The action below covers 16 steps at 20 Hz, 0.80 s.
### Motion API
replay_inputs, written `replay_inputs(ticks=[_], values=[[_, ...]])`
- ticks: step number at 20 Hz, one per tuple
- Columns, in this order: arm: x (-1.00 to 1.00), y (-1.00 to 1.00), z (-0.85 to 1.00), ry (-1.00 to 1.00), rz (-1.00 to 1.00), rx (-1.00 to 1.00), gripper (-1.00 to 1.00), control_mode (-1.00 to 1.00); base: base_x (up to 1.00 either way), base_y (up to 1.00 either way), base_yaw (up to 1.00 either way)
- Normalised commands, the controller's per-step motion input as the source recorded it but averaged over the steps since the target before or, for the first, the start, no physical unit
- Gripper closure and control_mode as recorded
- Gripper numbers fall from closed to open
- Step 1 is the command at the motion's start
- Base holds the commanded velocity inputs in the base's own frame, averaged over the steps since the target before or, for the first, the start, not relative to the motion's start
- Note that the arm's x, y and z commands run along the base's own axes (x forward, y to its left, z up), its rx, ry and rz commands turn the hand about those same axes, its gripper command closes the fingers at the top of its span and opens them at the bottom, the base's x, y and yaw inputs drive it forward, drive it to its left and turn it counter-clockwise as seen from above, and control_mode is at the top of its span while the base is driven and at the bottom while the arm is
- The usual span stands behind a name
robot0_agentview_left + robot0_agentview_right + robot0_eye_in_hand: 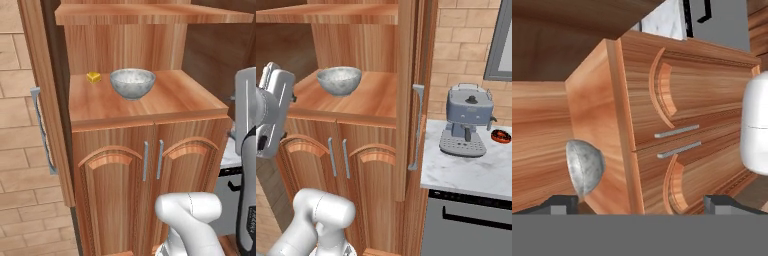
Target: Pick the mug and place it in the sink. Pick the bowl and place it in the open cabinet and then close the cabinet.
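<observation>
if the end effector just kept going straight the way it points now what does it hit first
Probably the cabinet: the hand view looks along the open end effector at the front edge of its shelf and the arched lower doors. The bowl sits left of that line. Depth is unclear.

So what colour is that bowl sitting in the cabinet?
Speckled grey-white, stone-like; the bowl shows best in the left base view.

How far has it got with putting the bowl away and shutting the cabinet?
The bowl already sits on the cabinet's shelf, beside a small yellow item. The hand is open and holds nothing, with the bowl off to one side in its view. The cabinet's doors are open, so closing them is left. The mug and sink can't be judged from here.
</observation>
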Motion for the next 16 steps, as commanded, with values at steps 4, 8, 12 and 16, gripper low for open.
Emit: replay_inputs(ticks=[4,8,12,16], values=[[-0.31,-0.42,0.0,0.0,0.0,0.0,-1.0,-1.0,0.0,0.0,0.0],[-0.51,-0.09,0.0,-0.02,0.0,0.0,-1.0,-1.0,0.0,0.0,0.0],[-0.36,-0.34,0.0,0.0,0.0,0.0,-1.0,-1.0,0.0,0.0,0.0],[-0.15,-0.5,0.0,0.0,0.0,0.01,-1.0,-1.0,0.0,0.0,0.0]])
